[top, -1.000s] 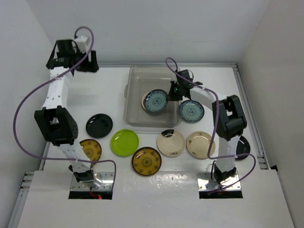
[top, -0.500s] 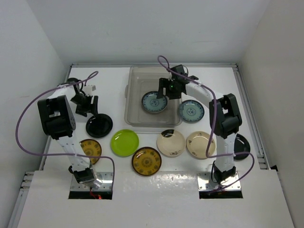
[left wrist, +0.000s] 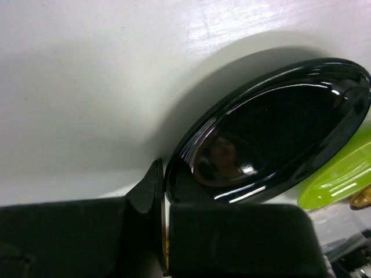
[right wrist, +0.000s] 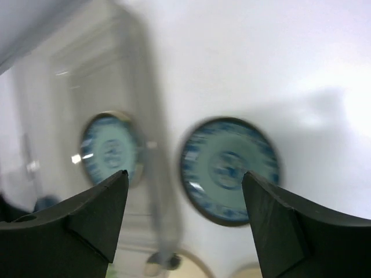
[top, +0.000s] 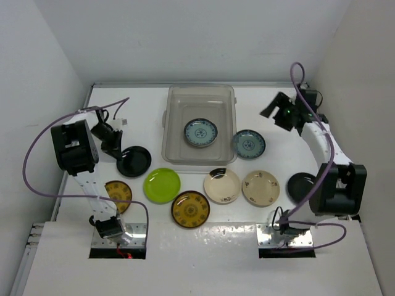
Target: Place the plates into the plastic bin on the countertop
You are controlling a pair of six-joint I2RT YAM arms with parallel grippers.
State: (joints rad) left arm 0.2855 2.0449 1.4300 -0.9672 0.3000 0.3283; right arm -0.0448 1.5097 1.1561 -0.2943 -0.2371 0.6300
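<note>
— Firstly, what can't be read?

— A second black plate at the right is half behind the right arm. One amber-brown plate is partly cut off by the left arm. The right wrist view is smeared (heavy blur), so patterns there are vague. The left wrist view crops the lime green plate to a sliver.

— Grippers?

— Left gripper is closed on the near rim of the black plate. Its wrist view shows the rim wedged between the fingers. Right gripper is spread wide, holding nothing, in the air to the right of the plastic bin.

— Where do the plates lie?

— One blue-patterned plate lies flat inside the bin, face up. The other blue-patterned plate is on the countertop, just beside the bin's right wall. Two cream plates and a larger amber-brown plate sit in front of the bin.

— Orientation?

— The bin's long side seems to run from the arms toward the back wall, mouth up. The held black plate is tilted, its oval running lower left to upper right in the wrist view. Whether its far rim touches the countertop, cannot tell.
</note>
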